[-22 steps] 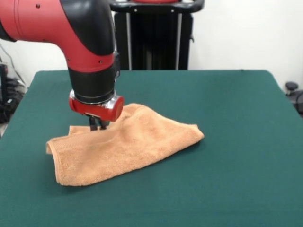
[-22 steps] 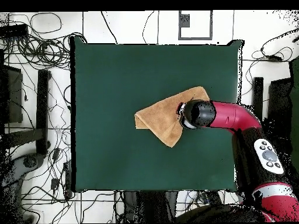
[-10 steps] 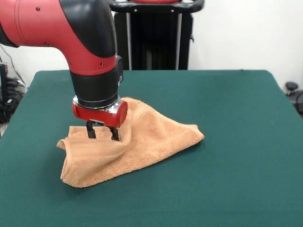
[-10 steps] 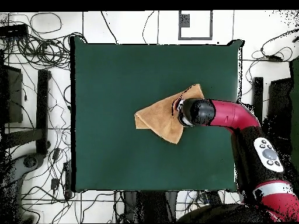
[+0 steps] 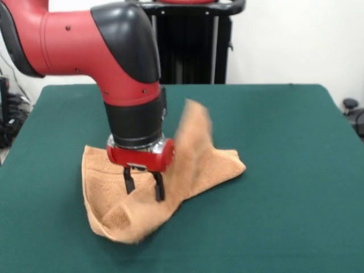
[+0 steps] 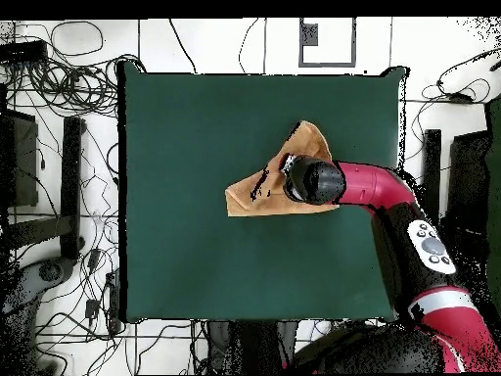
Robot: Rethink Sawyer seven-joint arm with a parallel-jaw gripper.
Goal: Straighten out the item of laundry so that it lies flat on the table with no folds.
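The orange-tan towel (image 5: 219, 165) lies crumpled on the dark green table (image 5: 284, 142), left of centre in the front view. One blurred flap (image 5: 196, 122) stands up in the air just right of the gripper, and the near part is bunched into a low hump (image 5: 122, 219). My gripper (image 5: 143, 186) points straight down over the towel's near part, its two black fingers (image 5: 128, 182) spread apart with cloth showing behind them. In the overhead view the towel (image 6: 250, 194) sits right of the table's (image 6: 196, 127) centre, with the arm's wrist (image 6: 313, 181) covering its right side and hiding the gripper.
Bare green cloth surrounds the towel on all sides; the table's top edge is the closest one in the overhead view. Tangled cables (image 6: 59, 88) and dark stands (image 6: 70, 186) lie on the floor around the table.
The gripper went from shut to open and moved toward the front camera and to the right. The towel's near edge was pulled along, and one flap flipped upward.
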